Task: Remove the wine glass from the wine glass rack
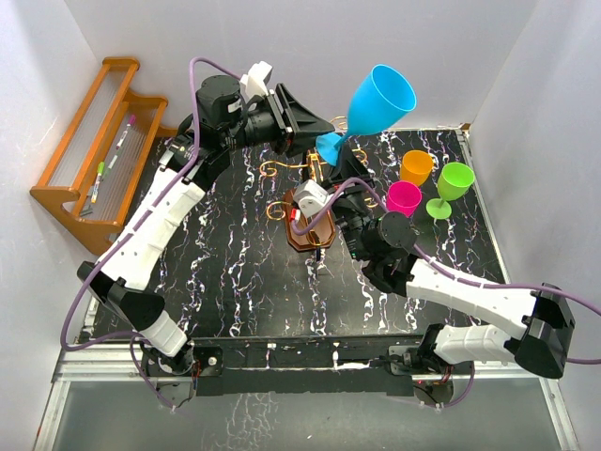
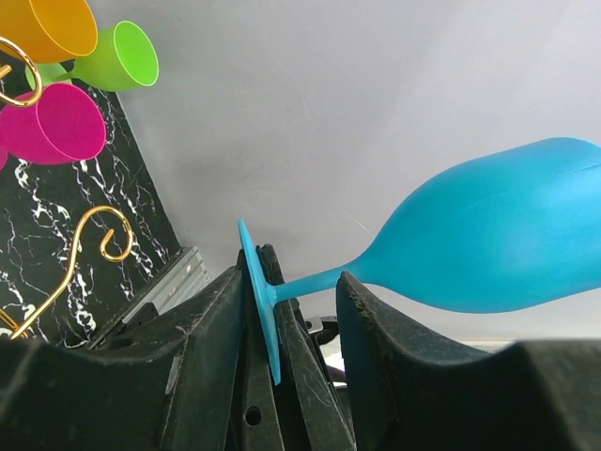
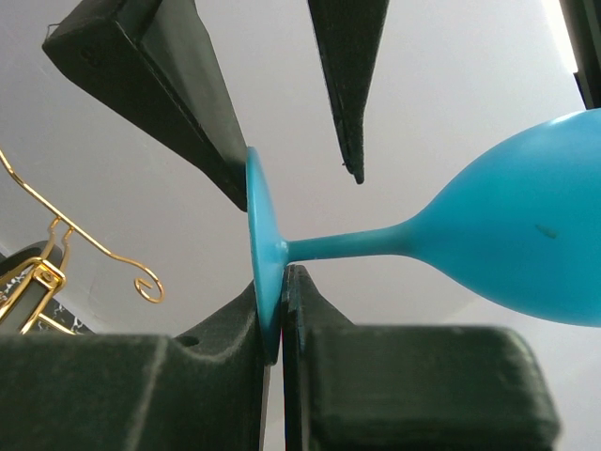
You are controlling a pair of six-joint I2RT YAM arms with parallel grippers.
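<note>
A blue wine glass (image 1: 380, 99) hangs tilted in the air above the back of the table, bowl to the right, clear of the rack. My right gripper (image 1: 338, 164) is shut on the edge of its round foot (image 3: 255, 235); this shows in the right wrist view (image 3: 282, 310). My left gripper (image 1: 324, 141) is open around the foot and stem (image 2: 293, 282); one finger (image 2: 202, 348) rests against the foot, the other stands apart from the stem. The wine glass rack (image 1: 310, 235), a brown base with gold wire arms (image 2: 103, 235), stands below mid-table.
Pink (image 1: 404, 197), orange (image 1: 416, 167) and green (image 1: 455, 183) glasses stand at the right back of the black marbled table (image 1: 216, 272). An orange-brown slatted shelf (image 1: 66, 193) with pens lies at the left wall. White walls close in on three sides.
</note>
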